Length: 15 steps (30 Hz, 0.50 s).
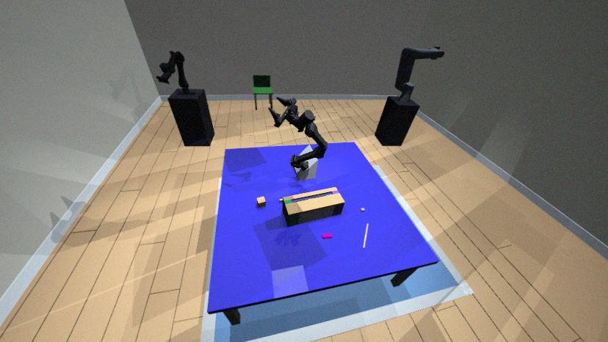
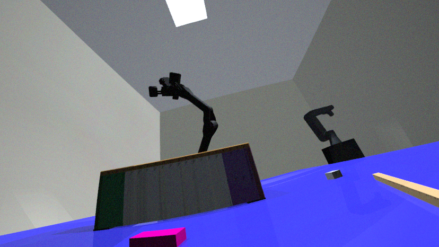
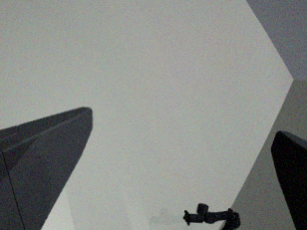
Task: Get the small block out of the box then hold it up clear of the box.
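Observation:
The long box (image 1: 316,205) (image 2: 176,188) stands upright on the blue table (image 1: 242,271) (image 2: 307,220), with a narrow slot along its tan top. One end is green, the other purple. The shelf and the small block inside cannot be made out in any view. My gripper (image 1: 274,103) (image 2: 164,84) (image 3: 182,129) is open and empty, raised high above the table and well away from the box. In the wrist view its two fingers stand wide apart against the wall.
A tan cube (image 1: 261,201) lies beyond the green end. A tiny pale piece is close by that end. A small grey-white block (image 1: 362,209) (image 2: 333,174) lies off the purple end. A pink block (image 1: 326,235) (image 2: 158,234) and a thin stick (image 1: 366,235) (image 2: 405,187) lie on the table.

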Tool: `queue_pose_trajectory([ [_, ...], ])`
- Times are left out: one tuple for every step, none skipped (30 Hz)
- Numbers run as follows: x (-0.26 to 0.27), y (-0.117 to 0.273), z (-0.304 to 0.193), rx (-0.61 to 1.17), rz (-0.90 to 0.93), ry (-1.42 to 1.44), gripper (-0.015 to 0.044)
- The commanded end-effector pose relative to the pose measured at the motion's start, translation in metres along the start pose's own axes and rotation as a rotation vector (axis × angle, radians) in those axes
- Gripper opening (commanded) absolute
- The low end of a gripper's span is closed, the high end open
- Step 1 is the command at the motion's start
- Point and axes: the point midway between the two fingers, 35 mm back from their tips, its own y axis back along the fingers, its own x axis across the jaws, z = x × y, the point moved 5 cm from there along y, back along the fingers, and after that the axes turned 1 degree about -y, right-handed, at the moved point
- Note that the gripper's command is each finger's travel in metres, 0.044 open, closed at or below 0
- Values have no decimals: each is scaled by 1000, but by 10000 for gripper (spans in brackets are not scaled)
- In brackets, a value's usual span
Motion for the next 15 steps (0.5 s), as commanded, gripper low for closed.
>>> queue_pose_trajectory([
  [0,-1,-1,4,1,-4,400],
  [-2,-4,-4,14,3,-15,400],
  [-4,-9,-8,32,7,-35,400],
  [-7,-16,-15,57,13,-61,400],
  [-10,-24,-24,89,20,-95,400],
  [-13,-34,-35,128,29,-136,400],
  [-16,-44,-47,170,38,-180,400],
  [-19,-54,-59,214,48,-224,400],
  [-20,-64,-72,257,57,-266,400],
  [-21,-73,-85,301,67,-309,400],
  [-21,-82,-98,347,76,-352,400],
  [-20,-90,-112,396,86,-396,400],
  [-18,-98,-127,444,96,-438,400],
  [-15,-105,-141,493,106,-480,400],
  [-12,-112,-155,542,116,-520,400],
])
